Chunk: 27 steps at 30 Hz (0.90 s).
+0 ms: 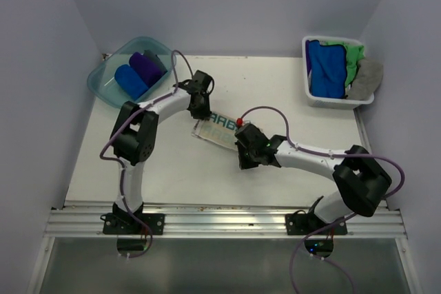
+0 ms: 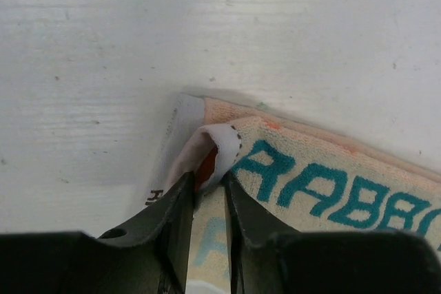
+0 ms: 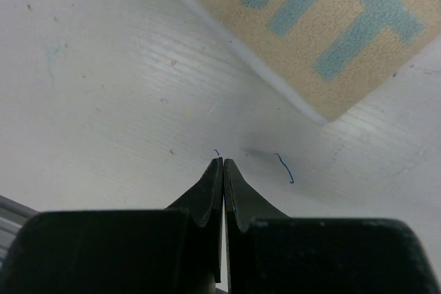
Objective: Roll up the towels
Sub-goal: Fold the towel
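A cream towel (image 1: 218,129) with teal lettering (image 2: 324,191) lies flat mid-table. My left gripper (image 1: 201,109) stands over its far-left corner. There its fingertips straddle a curled-up edge carrying a white label, so the left gripper (image 2: 207,177) is part open around that fold. My right gripper (image 1: 245,162) is shut and empty, its tips (image 3: 223,162) over bare table just off the towel's near corner (image 3: 324,46). Rolled blue (image 1: 130,80) and purple (image 1: 146,67) towels sit in the teal tub. Loose blue (image 1: 324,67), green (image 1: 355,60) and grey (image 1: 368,77) towels fill the white basket.
The translucent teal tub (image 1: 96,82) stands at the far left corner and the white basket (image 1: 331,103) at the far right. A metal rail (image 1: 220,222) runs along the near edge. A loose blue thread (image 3: 284,168) lies by the right fingertips.
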Tool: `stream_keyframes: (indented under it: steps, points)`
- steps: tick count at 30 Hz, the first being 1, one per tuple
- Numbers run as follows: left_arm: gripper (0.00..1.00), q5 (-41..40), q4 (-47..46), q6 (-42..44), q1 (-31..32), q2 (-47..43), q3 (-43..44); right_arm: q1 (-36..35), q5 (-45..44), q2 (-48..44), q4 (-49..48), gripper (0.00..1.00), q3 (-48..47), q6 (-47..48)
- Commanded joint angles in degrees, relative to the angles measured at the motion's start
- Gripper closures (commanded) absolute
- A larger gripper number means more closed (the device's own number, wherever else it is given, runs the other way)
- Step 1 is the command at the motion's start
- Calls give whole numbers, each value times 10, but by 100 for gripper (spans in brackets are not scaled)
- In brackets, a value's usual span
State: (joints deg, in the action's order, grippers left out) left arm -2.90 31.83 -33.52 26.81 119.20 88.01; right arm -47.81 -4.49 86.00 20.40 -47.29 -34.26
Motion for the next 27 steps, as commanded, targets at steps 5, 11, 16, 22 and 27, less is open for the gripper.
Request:
stream_keyframes:
  steps: [5, 11, 16, 22, 27]
  points:
    - [67, -64, 43, 15, 27, -104, 3, 31, -105, -59, 21, 98, -57, 40]
    - [67, -41, 24, 3, 27, -164, -73, 142, -93, 38, 13, 100, -138, 71]
    - [70, -1, -15, -12, 27, -145, -135, 171, -97, 164, 20, 100, -231, 88]
    - [72, -35, -31, -2, 18, -83, -122, 186, -107, 238, 12, 100, -229, 88]
    - [70, -46, -23, 10, -2, -54, -74, 179, -55, 187, -28, 100, -126, 51]
